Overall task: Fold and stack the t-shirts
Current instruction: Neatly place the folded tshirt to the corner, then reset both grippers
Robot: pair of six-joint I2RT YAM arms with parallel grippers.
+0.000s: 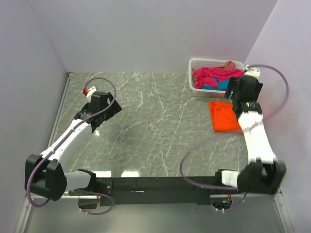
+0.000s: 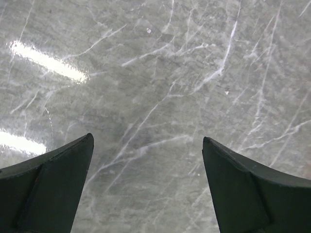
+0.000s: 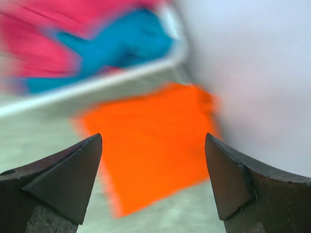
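Top external: orange t-shirt (image 1: 222, 116) folded flat beside basket (image 1: 206, 60); left jaws, right jaws spread, empty.

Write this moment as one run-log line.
orange t-shirt: folded, beside basket; other t-shirts: in basket; left pincer: open, empty; right pincer: open, empty
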